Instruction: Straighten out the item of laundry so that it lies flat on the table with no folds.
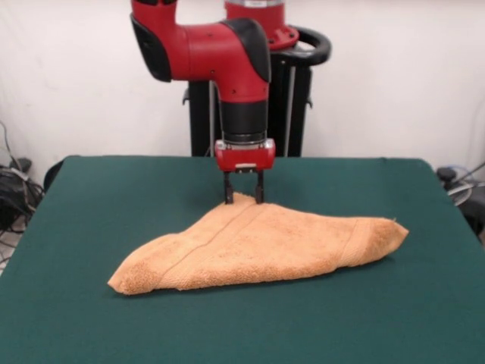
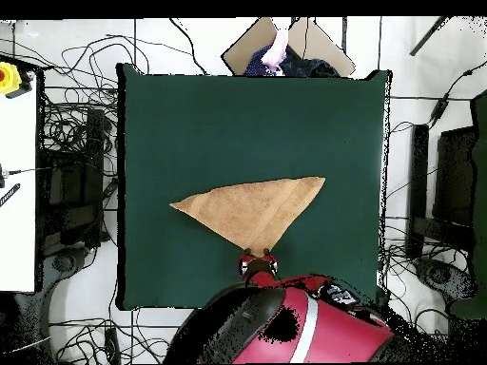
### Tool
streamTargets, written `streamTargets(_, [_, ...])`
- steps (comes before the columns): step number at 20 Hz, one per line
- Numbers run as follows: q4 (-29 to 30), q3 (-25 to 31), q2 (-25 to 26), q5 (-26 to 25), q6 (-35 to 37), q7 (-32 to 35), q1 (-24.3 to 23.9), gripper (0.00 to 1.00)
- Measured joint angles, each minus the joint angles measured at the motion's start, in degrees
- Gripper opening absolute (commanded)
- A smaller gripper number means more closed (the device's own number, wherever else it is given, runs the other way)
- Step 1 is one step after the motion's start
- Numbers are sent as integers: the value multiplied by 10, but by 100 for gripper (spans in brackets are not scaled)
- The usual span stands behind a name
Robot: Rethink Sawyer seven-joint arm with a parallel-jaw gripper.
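Roughly at the middle of the desk lies the towel, orange-tan terry cloth, folded over itself into a triangle rather than spread out as a rectangle. From the front view its long edge runs along the side nearer the camera, from a rounded corner at the picture's left to a blunter corner at the right, and the third corner points toward the robot. A woven band stripe crosses the cloth near the left end, and another shows near the right end. The fabric sits in a thick double layer, with its edges rolled where it is folded.

From above, the towel reads as the same triangle, its apex aimed at the bottom of the picture where the robot's base stands, and green desk shows on every side of it.

At that apex sits the tool. Its two dark fingers point straight down with a gap between them, one on either side of the towel's tip, and the tips reach the cloth. They are not pinching the corner, only straddling it. In the overhead view the tool appears just at the towel's point.

Above it rises the red and black arm, coming down from the black pedestal at the desk's far side. At the overhead picture's top edge a cardboard box with cloths shows just beyond the desk.
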Motion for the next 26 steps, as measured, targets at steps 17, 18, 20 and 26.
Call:
streamTargets(17, [-4, -52, 36, -2, -106, 0, 37, 0])
streamTargets(18, [-4, -52, 36, -2, -107, 0, 37, 0])
streamTargets(20, [-4, -53, 37, -2, -108, 0, 37, 0])
streamTargets(26, [-4, -51, 36, -2, -108, 0, 34, 0])
